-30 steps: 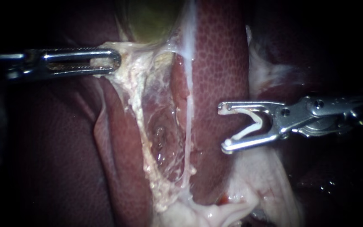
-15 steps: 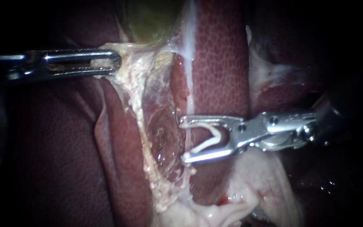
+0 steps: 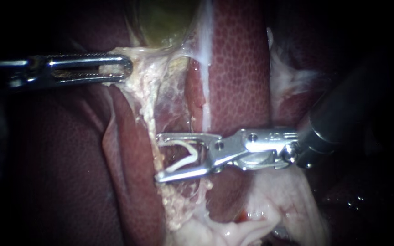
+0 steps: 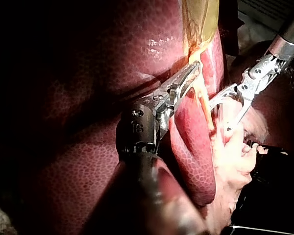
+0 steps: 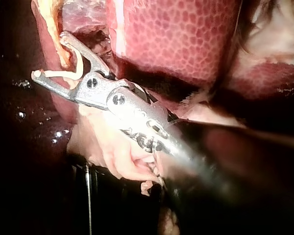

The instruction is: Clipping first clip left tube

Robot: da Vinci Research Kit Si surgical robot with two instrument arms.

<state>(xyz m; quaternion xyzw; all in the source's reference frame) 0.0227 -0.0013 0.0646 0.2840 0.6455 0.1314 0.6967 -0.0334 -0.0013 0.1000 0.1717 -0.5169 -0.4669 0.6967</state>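
The frayed left tube, centre frame, is at the tips of the right instrument's (image 3: 158,157) wide jaws holding a white clip (image 3: 190,155); it could be clipped. Pale tissue (image 3: 144,64) is clamped by the left instrument (image 3: 126,68).

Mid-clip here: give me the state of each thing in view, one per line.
Left instrument: jaws shut on whitish tissue, holding it taut.
Right instrument: jaws spread, holding the clip between them.
Clip: open, not yet squeezed.
Left tube: stretched, unclipped, at the right instrument's jaw tips.
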